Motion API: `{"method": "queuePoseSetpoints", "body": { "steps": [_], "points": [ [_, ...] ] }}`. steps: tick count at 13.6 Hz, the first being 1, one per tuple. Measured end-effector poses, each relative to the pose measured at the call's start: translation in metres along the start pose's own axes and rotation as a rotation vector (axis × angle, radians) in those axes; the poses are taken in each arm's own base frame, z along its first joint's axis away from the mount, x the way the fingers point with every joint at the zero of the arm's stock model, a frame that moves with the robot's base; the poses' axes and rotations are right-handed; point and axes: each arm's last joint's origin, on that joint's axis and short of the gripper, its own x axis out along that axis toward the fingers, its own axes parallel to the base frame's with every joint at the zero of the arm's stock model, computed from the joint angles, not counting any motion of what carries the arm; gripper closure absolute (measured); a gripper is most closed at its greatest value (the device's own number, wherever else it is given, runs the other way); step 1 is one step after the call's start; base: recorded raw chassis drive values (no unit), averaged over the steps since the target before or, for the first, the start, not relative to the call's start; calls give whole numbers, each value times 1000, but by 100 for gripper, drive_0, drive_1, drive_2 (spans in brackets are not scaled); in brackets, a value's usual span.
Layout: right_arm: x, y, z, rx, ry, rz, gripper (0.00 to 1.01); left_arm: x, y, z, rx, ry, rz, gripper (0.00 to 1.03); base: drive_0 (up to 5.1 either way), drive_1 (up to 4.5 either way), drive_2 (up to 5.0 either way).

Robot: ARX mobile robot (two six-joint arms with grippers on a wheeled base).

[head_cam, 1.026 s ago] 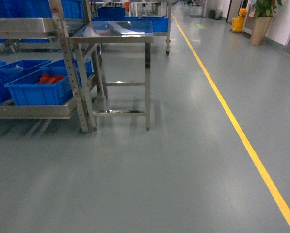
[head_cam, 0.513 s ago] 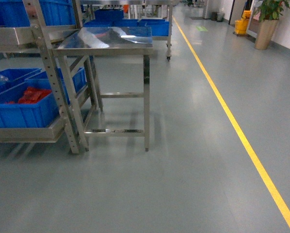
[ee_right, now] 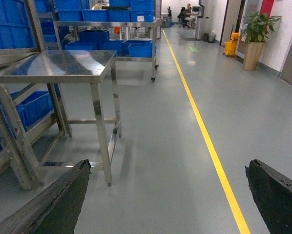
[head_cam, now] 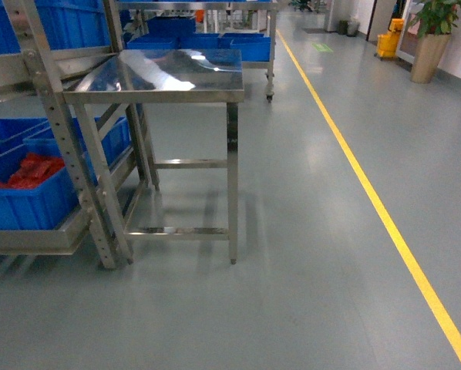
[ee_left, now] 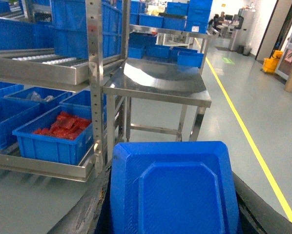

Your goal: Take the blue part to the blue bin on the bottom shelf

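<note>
No text, label, brand or number can be read anywhere; the green floor marking beyond the yellow line is illegible.

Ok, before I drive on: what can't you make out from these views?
- Blue part: fills the left wrist view's bottom, cut by the edge; the left fingers are partly hidden behind it.
- Bottom shelf: head view's left edge cuts it off; most bins unseen.
- Right fingers: only the dark tips show in the right wrist view, spread, nothing between.
</note>
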Motion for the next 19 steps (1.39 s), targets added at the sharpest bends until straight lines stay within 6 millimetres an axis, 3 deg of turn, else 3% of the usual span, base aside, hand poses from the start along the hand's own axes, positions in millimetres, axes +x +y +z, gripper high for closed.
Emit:
{"method": "queuePoseSetpoints", "body": {
  "steps": [19],
  "points": [
    [0, 0, 0, 0, -2, 0, 3, 1, 0, -1, 3, 5, -1, 60, 8, 414, -398]
  ]
}}
